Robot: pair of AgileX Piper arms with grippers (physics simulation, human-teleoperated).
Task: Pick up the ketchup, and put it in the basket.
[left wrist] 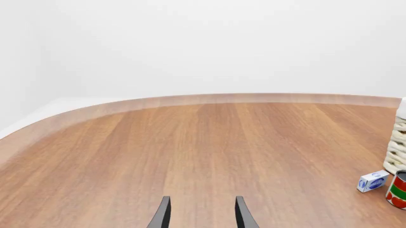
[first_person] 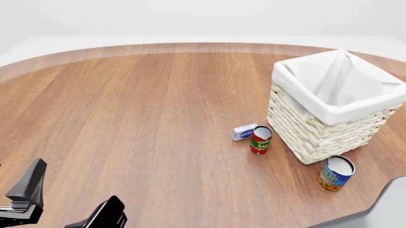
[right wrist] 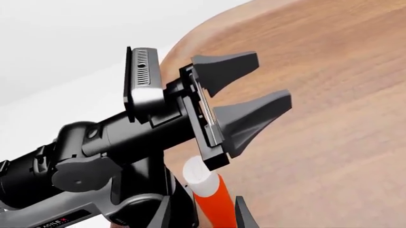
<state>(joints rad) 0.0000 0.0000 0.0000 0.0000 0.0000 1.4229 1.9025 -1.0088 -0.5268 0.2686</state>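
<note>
**woodgrain_99:** So where's the ketchup (right wrist: 212, 202)? I only find it in the right wrist view.

**pipertinkerer:** Yep, that's the only view that shows it. It's a red bottle with the white cap pointing away from the camera, sitting right between the two fingers of the right gripper (right wrist: 203, 216). There's one finger on each side and the bottle is narrower than the space between them. A thin sliver shows on at least one side, so I honestly can't tell if it's being squeezed or just straddled. I can't make out what's under it either.

**woodgrain_99:** And the big black thing above it?

**pipertinkerer:** That's the left gripper (first_person: 79, 180) passing through the shot. Its jaws are spread wide with nothing between them. In the front view it's low in the near-left corner, over bare table (first_person: 159, 118).

**woodgrain_99:** Basket?

**pipertinkerer:** The basket (first_person: 330, 128) is over on the right side of the table, upright, with the white cloth folded over the rim. It's well apart from the left gripper. A red-and-green can (first_person: 261, 139) stands just beside its near-left corner, and a little blue-and-white box (first_person: 244, 131) lies right against that can's left side. A blue-and-yellow can (first_person: 335, 173) stands close to the basket's nearest corner, towards the table edge.
</note>
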